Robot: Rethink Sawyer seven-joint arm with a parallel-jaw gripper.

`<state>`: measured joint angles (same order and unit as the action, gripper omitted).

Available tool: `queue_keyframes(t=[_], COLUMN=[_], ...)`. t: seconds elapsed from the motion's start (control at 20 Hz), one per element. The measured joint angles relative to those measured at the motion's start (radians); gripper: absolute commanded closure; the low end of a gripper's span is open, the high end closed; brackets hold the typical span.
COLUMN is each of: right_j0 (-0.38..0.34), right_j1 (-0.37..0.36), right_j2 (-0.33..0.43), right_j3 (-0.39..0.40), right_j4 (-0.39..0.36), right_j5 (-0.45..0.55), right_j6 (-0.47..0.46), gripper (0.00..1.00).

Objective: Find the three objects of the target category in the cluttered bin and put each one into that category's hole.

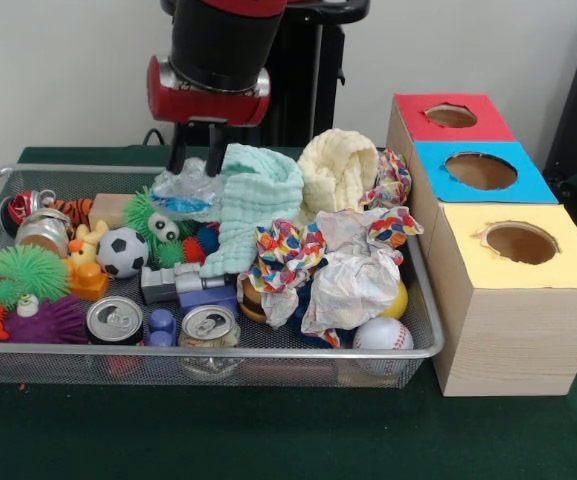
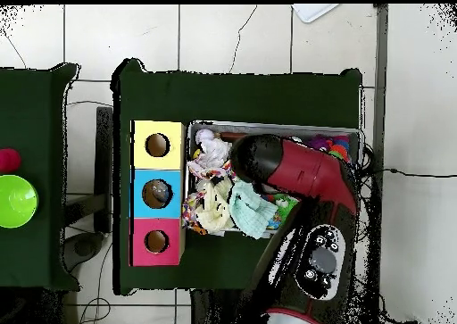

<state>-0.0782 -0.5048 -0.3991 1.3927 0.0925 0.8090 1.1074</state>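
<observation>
Front view shows my arm (image 1: 218, 50) coming down over the middle of the wire bin (image 1: 268, 352), which sits on the green table (image 1: 268, 440). Just beside the bin's right end stands the wooden box (image 1: 508, 320) with three holes on top: the yellow hole (image 1: 520, 242) nearest the camera, the blue hole (image 1: 481, 170) behind it and the red hole (image 1: 451, 115) farthest back. Inside the bin, a mint cloth (image 1: 253, 205) and a cream cloth (image 1: 336, 170) are heaped at the back, with patterned crumpled cloths (image 1: 353, 265) in front of them. Smaller clutter fills the left half: a soccer ball (image 1: 122, 252), two cans (image 1: 114, 320), green spiky balls (image 1: 23, 272) and a baseball (image 1: 382, 334) at the right corner. My gripper (image 1: 196, 155) hangs with its two fingers gripping a clear crushed plastic bottle (image 1: 183, 190).
</observation>
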Motion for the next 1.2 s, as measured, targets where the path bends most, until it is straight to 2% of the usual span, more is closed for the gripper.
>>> queue_keyframes(t=[0.35, 0.6, 0.95, 1.2], right_j0=[0.045, 0.096, 0.181, 0.24], right_j1=[-0.037, -0.072, -0.121, -0.148], right_j2=[-0.003, -0.011, -0.02, -0.02], right_j3=[0.0, 0.007, 0.045, 0.1], right_j4=[0.018, 0.049, 0.107, 0.149], right_j5=[0.103, 0.123, 0.123, 0.123], right_j6=[0.003, 0.028, 0.125, 0.234], gripper=[1.0, 1.0, 1.0, 1.0])
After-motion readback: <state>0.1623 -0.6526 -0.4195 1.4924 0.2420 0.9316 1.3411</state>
